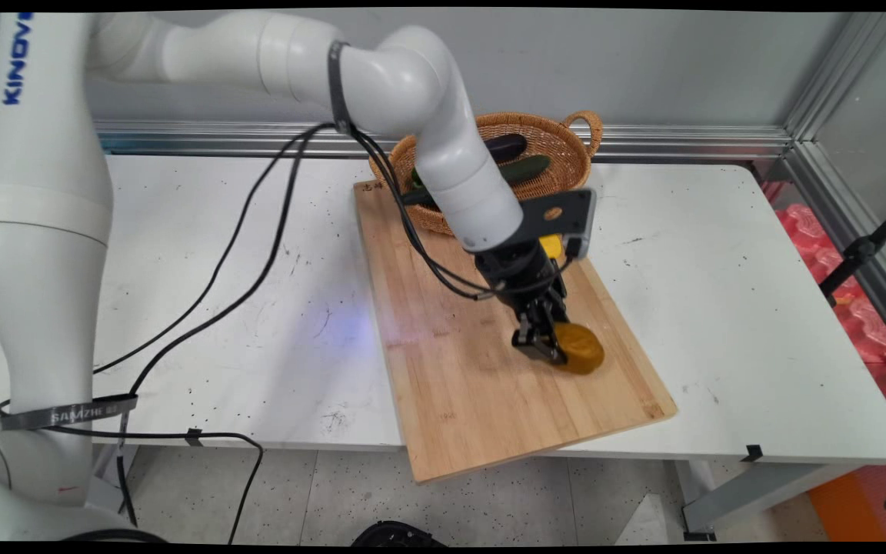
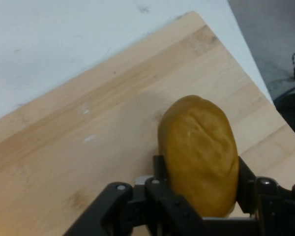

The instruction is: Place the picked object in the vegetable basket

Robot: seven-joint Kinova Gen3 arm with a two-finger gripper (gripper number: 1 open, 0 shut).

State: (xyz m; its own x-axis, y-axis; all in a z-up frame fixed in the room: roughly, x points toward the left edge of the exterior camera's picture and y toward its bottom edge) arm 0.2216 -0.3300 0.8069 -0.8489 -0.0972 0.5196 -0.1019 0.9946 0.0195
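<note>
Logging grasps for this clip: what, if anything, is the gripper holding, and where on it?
The gripper holds a brown potato, its fingers pressing opposite sides of the potato's near end, low over the wooden cutting board.

The board [image 1: 489, 385] lies bare to the left of and in front of the potato [image 1: 581, 350], and the bench [image 1: 720, 308] is open to its right; behind it, the basket [image 1: 558, 146] blocks the board's far end, and cables [image 1: 258, 254] hang over the bench's left

Cutting board [image 1: 458, 369] lies on the surface [image 1: 720, 308]; potato [image 1: 580, 348] on its right part; basket [image 1: 539, 135] behind, holding vegetables [image 1: 524, 168].
</note>
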